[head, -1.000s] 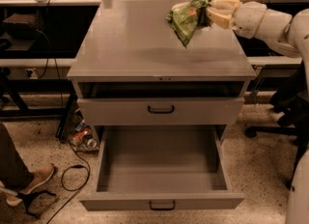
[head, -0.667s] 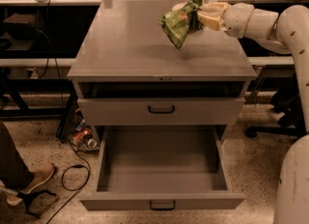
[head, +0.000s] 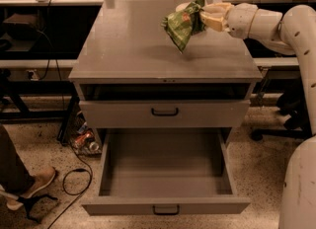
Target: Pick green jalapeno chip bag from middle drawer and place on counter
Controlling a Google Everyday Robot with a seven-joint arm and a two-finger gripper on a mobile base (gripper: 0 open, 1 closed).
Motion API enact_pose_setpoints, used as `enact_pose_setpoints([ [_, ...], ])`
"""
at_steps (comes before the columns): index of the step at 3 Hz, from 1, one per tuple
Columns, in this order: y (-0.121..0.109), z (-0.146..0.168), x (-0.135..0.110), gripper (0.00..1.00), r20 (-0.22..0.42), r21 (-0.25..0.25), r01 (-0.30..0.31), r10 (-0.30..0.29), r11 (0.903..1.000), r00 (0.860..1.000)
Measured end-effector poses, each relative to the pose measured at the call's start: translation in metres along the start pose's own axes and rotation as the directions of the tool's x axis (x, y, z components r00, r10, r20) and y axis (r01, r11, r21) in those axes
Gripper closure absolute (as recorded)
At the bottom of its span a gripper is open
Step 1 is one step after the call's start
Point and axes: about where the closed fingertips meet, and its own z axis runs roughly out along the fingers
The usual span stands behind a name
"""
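Note:
My gripper [head: 200,17] is opening at the top of the green jalapeno chip bag [head: 181,26], which still hangs just above the counter [head: 133,45], over its right rear part. The bag's lower tip points down toward the surface; I cannot tell whether it touches. My white arm [head: 276,23] reaches in from the right. A wide grey drawer [head: 165,183] with a dark loop handle is pulled far out below, and its tray is empty. Above it, another grey drawer front [head: 164,112] with the same handle stands slightly out.
A person's leg and shoe [head: 24,186] are at the lower left on the speckled floor. Cables and a crushed can [head: 85,140] lie left of the cabinet. Dark shelving [head: 34,30] stands behind, and a chair base [head: 291,119] is at the right.
My gripper has carried the bag to the left over the counter and slightly lower. The drawers have not moved.

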Motion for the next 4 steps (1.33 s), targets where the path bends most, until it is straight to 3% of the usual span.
enact_pose_setpoints([
  [2,0.0034,0.0068,-0.0005,0.15,0.004,-0.009,-0.002,0.002,1.0,1.0],
  [3,0.0052,0.0104,-0.0008,0.0,0.007,-0.014,-0.003,0.003,0.9999,1.0],
  [4,0.0052,0.0104,-0.0008,0.0,0.007,-0.014,-0.003,0.003,0.9999,1.0],
])
